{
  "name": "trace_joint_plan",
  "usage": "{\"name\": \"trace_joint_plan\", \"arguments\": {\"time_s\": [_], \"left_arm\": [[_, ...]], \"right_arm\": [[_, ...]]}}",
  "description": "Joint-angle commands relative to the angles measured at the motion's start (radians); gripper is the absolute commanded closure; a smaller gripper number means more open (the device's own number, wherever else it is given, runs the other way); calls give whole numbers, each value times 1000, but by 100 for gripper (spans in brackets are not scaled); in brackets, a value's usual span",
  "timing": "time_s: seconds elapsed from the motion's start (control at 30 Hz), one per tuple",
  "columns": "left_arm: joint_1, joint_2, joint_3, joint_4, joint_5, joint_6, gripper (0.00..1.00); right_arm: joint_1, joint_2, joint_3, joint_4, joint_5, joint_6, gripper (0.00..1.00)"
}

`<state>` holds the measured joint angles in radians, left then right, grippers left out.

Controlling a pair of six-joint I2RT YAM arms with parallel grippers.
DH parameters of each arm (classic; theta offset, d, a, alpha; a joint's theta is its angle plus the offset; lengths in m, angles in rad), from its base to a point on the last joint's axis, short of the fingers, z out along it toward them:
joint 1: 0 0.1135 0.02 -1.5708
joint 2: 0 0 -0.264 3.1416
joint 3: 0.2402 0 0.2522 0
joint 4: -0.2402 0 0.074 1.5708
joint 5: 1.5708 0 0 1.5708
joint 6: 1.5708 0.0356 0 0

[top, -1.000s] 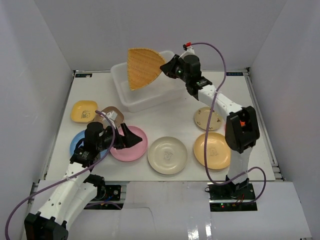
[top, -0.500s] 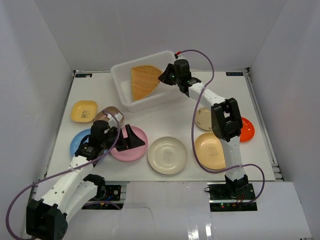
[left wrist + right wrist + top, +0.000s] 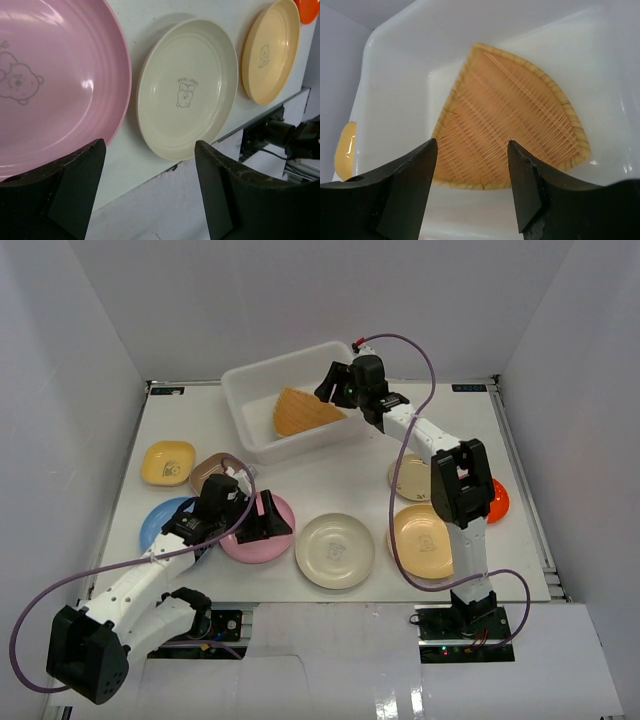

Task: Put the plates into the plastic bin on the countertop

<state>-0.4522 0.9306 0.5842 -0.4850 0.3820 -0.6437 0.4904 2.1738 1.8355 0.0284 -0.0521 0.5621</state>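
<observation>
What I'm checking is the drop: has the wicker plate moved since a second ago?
Yes. The wicker plate went down: it stood up above the rim of the bin, and now lies inside it, below the open right claw.

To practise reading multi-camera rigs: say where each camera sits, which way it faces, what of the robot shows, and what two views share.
Top external: above and behind the robot, facing down on the countertop; left arm and right arm show.
Left wrist: low over the pink plate, facing the cream plate; open left gripper shows.
Right wrist: above the plastic bin, facing down at the wicker plate; open right gripper shows.
Shared: top external and right wrist both show the wicker plate in the plastic bin.
</observation>
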Motion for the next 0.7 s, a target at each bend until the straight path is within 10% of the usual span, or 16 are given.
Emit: {"name": "trace_joint_plan", "arguments": {"time_s": [0.0, 0.47, 0.67], "left_arm": [[-14, 57, 93, -49, -139, 32, 18], [-178, 410, 313, -31, -526, 26, 26], [-180, 572, 379, 13, -591, 36, 27]], "right_arm": [[-6, -192, -68, -10, -14, -82, 36], [66, -1054, -1126, -16, 99, -96, 57], [71, -1218, -1282, -162, 216, -96, 46]]}}
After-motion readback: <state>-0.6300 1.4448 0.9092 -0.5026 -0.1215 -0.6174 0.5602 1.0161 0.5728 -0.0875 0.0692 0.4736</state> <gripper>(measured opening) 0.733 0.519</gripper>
